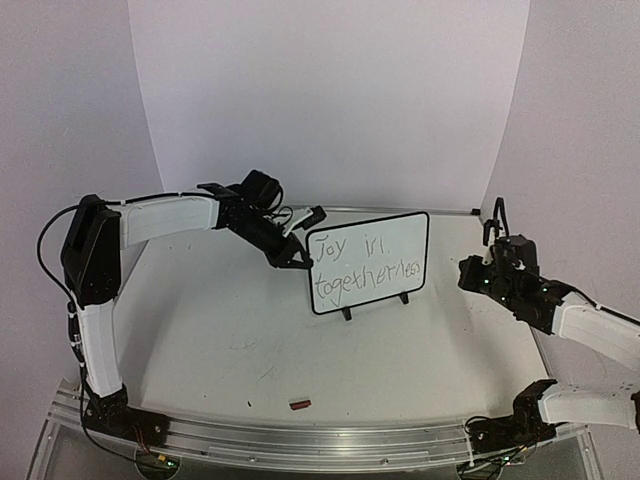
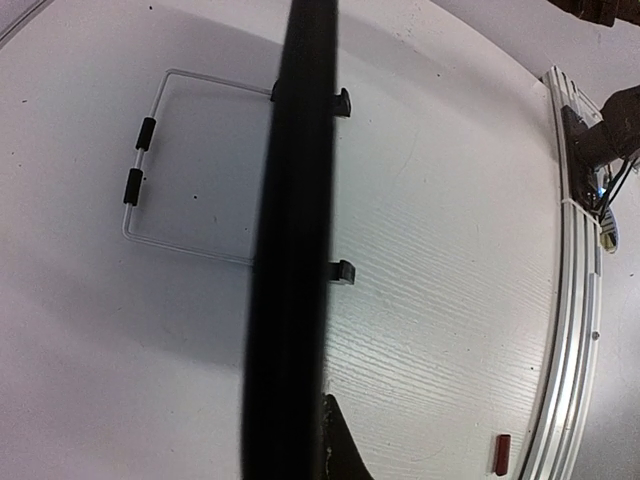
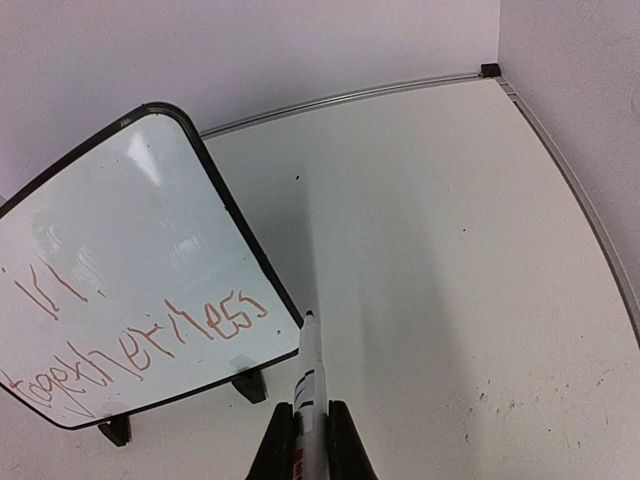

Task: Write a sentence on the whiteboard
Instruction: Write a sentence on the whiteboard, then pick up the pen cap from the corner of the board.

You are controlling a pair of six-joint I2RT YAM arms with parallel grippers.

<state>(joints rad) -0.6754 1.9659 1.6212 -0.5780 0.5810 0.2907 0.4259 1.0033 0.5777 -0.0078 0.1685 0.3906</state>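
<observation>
**Top view.** The left gripper (image 1: 303,262) is pinched on the left edge of the whiteboard (image 1: 368,262). The board stands on its 2 feet (image 1: 346,314) on the table (image 1: 200,330) and stretches away to the right of those fingertips. The sentence (image 1: 362,262) sits in 2 lines on the face, roughly "Joy in togetherness". The right gripper (image 1: 470,274) hangs just off the board's right edge, apart from it. A small reddish piece (image 1: 300,404) lies on the table, well back from the left gripper toward the arm bases.

**Left wrist view.** The whiteboard is seen edge-on as a black band running from top to bottom, straight ahead of the tool. 1 dark finger (image 2: 340,450) lies against the band's right side at the bottom; the other finger is hidden behind the band. The 2 feet stick out to the right of the band. The reddish piece lies low on the right, beside the metal rail (image 2: 575,300).

**Right wrist view.** The right gripper is pressed together on a marker (image 3: 308,385), which points forward out of the fingers. The marker's tip is just beside the board's lower right corner; I cannot tell whether they touch. The whiteboard is ahead and to the left of the tool, with "in" and "togetherness" readable.
</observation>
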